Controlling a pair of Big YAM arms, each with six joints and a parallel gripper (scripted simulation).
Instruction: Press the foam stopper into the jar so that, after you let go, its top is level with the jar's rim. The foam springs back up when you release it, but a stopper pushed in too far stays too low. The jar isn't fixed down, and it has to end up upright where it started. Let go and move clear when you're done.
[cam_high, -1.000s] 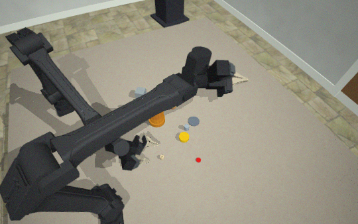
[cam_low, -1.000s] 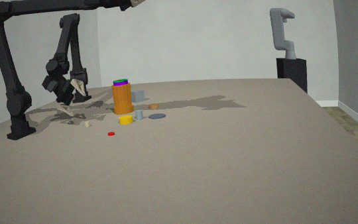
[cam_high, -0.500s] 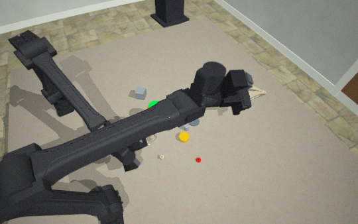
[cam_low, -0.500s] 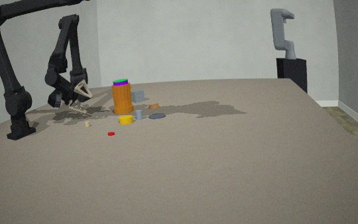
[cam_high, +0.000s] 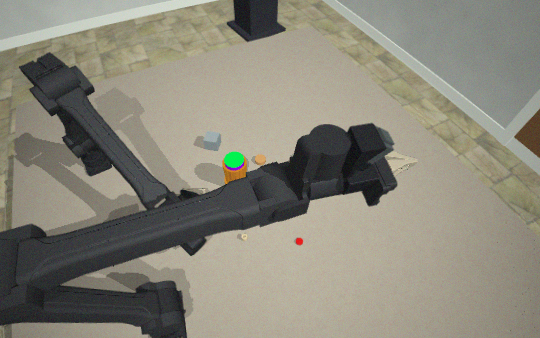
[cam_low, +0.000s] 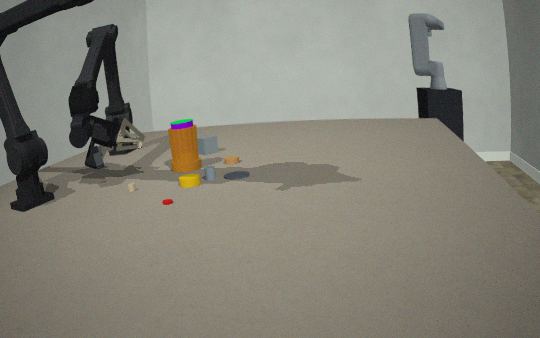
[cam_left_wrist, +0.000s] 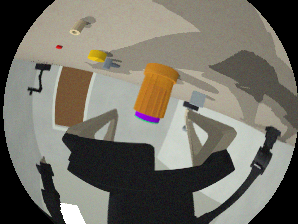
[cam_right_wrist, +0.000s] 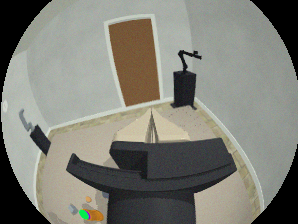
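Observation:
The orange ribbed jar stands upright on the table, also in the exterior view. Its foam stopper has a green top over a purple band and sticks up a little above the rim. My left gripper is open and empty, low beside the jar and apart from it. In the left wrist view the jar lies ahead between the spread fingers. My right gripper is shut on nothing, raised high and well past the jar; its closed tips show in the right wrist view.
A grey cube and an orange disc lie behind the jar. A yellow cylinder, a small grey cylinder, a dark disc, a cream spool and a red dot lie in front. A black pedestal stands at the far edge.

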